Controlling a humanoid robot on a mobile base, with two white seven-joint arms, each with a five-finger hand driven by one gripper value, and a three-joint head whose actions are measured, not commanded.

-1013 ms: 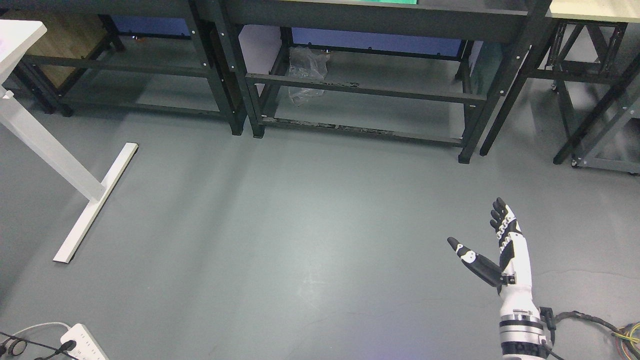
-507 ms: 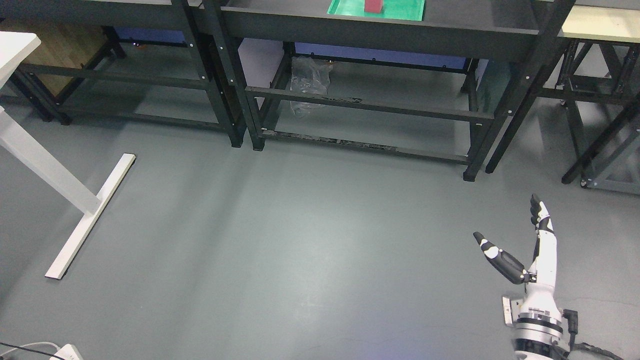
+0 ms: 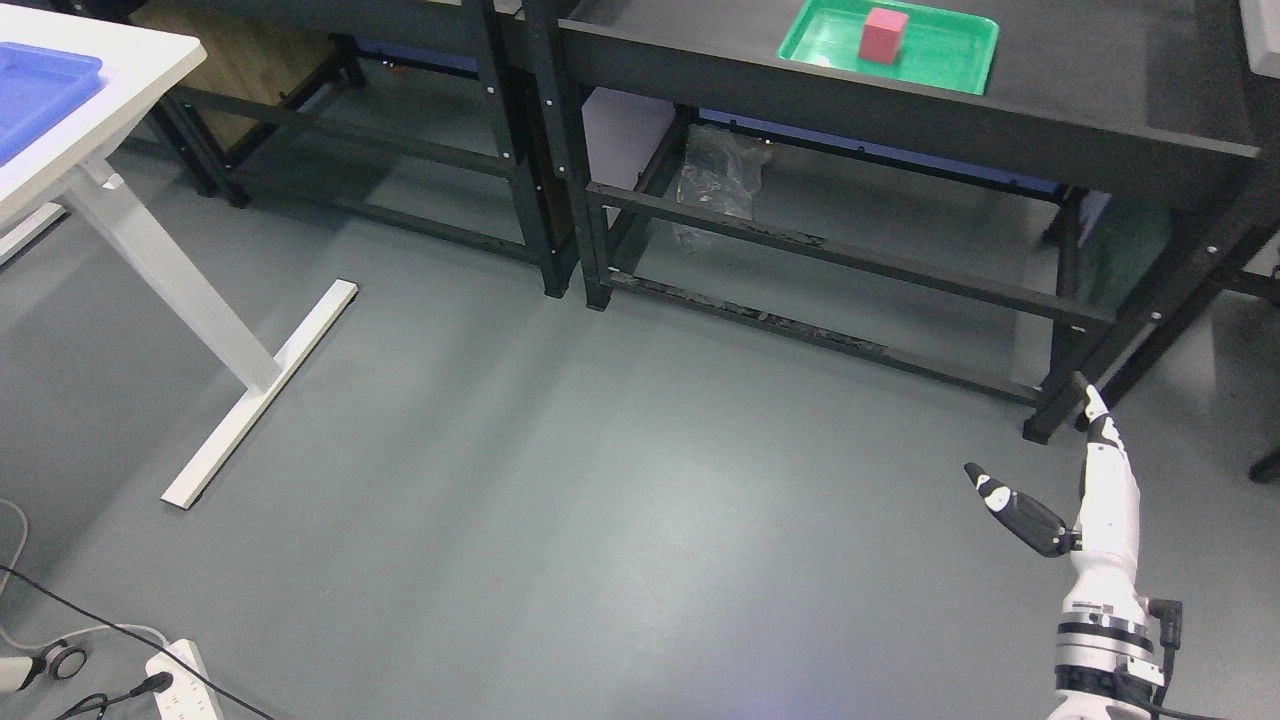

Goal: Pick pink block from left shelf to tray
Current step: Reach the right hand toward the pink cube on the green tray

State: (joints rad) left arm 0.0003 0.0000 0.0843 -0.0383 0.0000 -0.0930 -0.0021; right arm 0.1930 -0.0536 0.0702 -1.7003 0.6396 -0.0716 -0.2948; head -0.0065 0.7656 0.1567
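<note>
A pink block (image 3: 884, 34) stands in a green tray (image 3: 955, 55) on the top of a black shelf table (image 3: 1080, 110) at the upper right. My right hand (image 3: 1040, 470) is low at the lower right over the grey floor, far from the block, fingers straight and thumb spread, holding nothing. A blue tray (image 3: 35, 95) lies on a white table (image 3: 120, 100) at the upper left. My left arm is out of view.
Black shelf frames (image 3: 530, 150) run along the back, with a crumpled plastic bag (image 3: 715, 175) under one. The white table's leg and foot (image 3: 250, 390) stand at the left. A power strip (image 3: 185, 680) and cables lie at the lower left.
The camera has tilted up and turned, so the whole scene has shifted: the green tray with the pink block shows more fully and the blue tray has come into view. My right hand stays open and turns edge-on.
</note>
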